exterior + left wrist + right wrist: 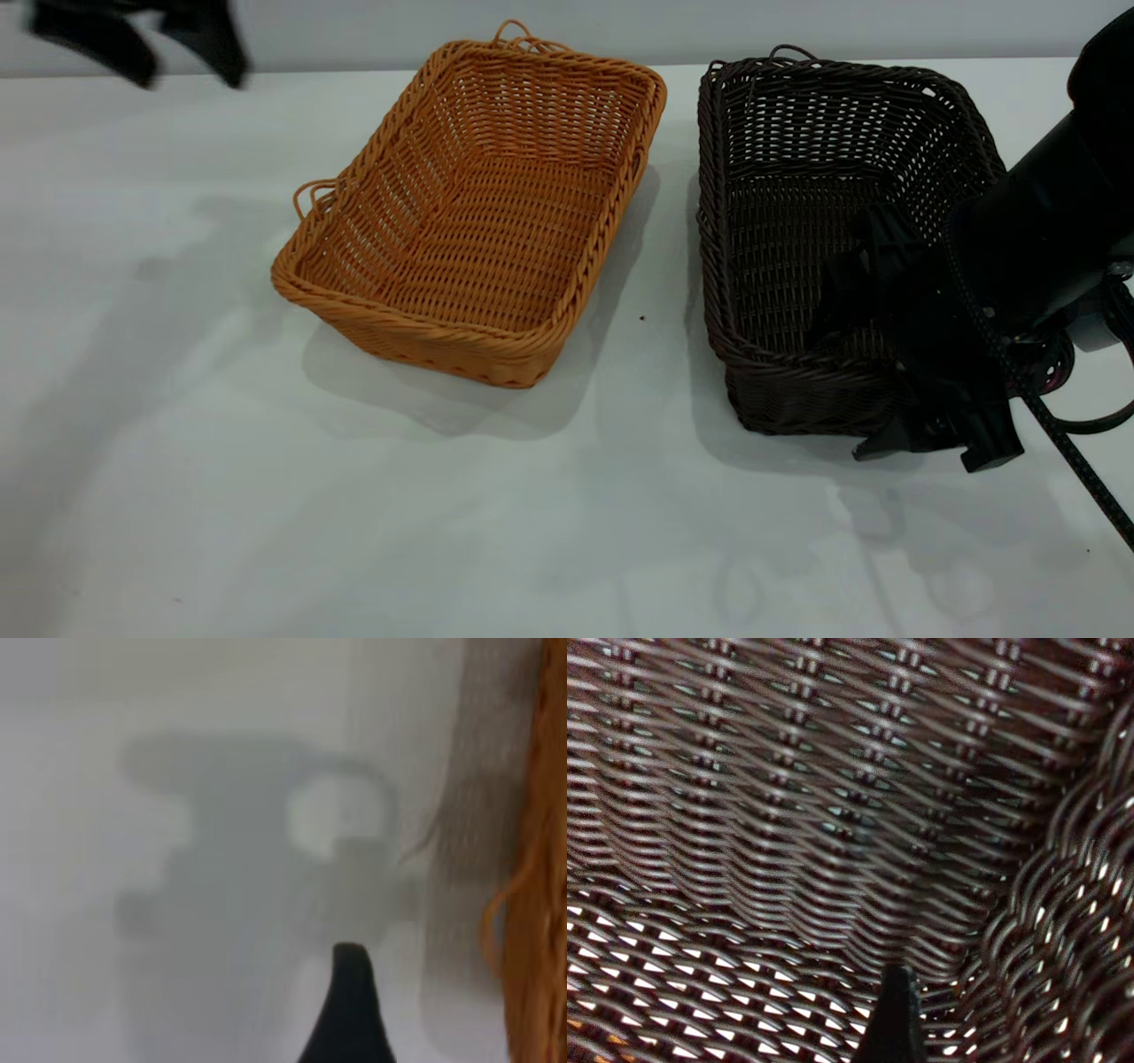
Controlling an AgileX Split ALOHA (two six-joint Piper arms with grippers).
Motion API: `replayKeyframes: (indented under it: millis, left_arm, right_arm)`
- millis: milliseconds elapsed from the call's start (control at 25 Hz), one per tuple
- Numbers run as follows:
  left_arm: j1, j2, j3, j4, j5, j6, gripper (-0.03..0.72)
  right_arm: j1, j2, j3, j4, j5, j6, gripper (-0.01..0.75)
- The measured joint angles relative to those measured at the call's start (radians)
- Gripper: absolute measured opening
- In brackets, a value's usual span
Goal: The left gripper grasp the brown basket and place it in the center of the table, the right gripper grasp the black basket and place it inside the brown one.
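Right pincer [895,354] straddles the near-right rim of the black basket [797,204]; its grip cannot be told. Brown basket [478,221] sits mid-surface [177,443]. Left pincer [142,40], far left, likewise untellable. Pinch the rim firmly; lift level.

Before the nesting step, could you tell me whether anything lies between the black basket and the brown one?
Nothing visible does. Only bare table separates the black basket from the brown basket, which holds nothing. The right gripper is at the black basket's near corner.
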Motion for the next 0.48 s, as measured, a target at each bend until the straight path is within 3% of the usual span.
replayKeyframes:
  millis: [240,480]
  left_arm:
    - [-0.085,0.211,-0.237,-0.003,0.090,0.004,0.540]
    - [-0.138,0.351,-0.327,-0.003,0.079,0.004,0.540]
  right_arm:
    - [0.000,0.001,0.000,0.001,-0.006,0.001,0.594]
    - [0.000,0.001,0.000,0.001,-0.012,-0.001,0.594]
